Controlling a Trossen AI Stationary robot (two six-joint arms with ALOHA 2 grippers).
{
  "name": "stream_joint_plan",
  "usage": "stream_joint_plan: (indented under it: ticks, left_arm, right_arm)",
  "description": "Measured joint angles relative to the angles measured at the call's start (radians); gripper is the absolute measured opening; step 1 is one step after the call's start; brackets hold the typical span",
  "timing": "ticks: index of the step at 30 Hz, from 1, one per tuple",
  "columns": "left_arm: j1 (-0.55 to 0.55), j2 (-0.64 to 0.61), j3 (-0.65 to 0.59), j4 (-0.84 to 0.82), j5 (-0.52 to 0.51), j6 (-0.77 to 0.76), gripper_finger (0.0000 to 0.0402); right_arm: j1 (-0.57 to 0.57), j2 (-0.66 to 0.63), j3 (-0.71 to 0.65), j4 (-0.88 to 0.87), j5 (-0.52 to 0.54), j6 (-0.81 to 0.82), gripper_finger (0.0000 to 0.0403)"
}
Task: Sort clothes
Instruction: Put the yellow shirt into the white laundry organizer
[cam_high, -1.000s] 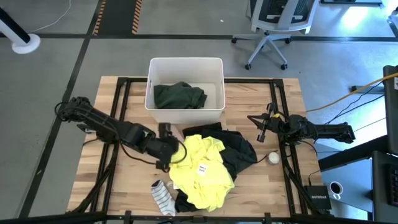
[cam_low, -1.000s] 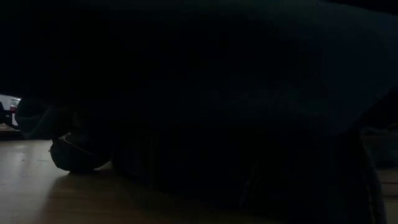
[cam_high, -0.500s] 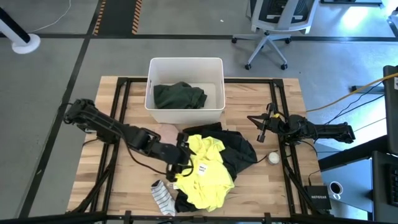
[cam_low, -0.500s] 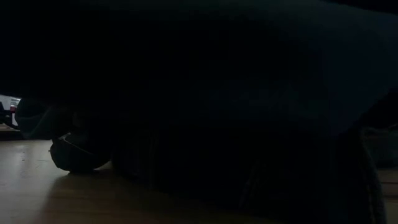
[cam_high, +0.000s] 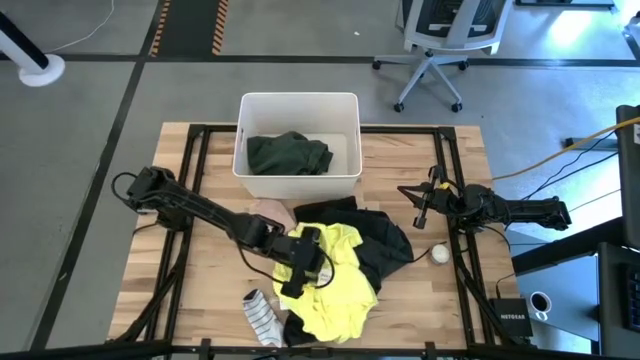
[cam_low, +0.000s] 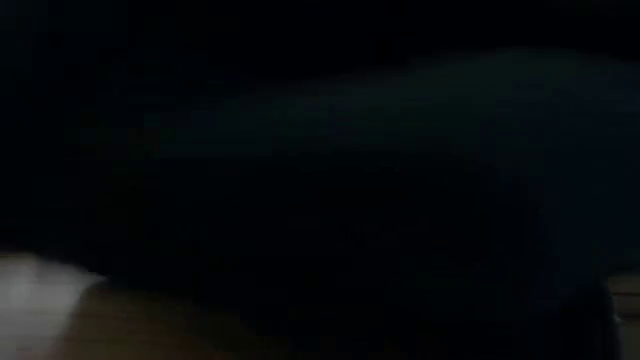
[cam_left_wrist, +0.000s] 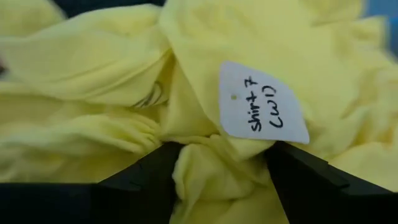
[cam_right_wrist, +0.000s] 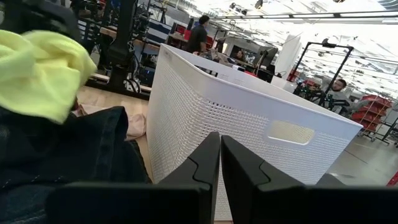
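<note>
My left gripper (cam_left_wrist: 214, 165) has its jaws apart, straddling a fold of the crumpled neon yellow shirt (cam_high: 335, 285) near the worktop's front edge. I could lift the black garment (cam_high: 385, 240) beneath too. My wrist view shows the paper label (cam_left_wrist: 261, 106). My right gripper (cam_right_wrist: 219, 149), jaws together, waits by the right edge.
</note>
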Motion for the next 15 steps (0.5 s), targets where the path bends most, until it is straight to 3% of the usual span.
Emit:
stream_joint_plan:
  ticks: [4, 15]
  left_arm:
    - [-0.003, 0.0, 0.0, 0.045, 0.053, -0.004, 0.0225]
    - [-0.007, 0.051, 0.0, 0.046, 0.042, -0.004, 0.0225]
  right_arm:
    - [0.0, 0.0, 0.0, 0.0, 0.0, 0.0, 0.0033]
    - [0.0, 0.0, 0.0, 0.0, 0.0, 0.0, 0.0033]
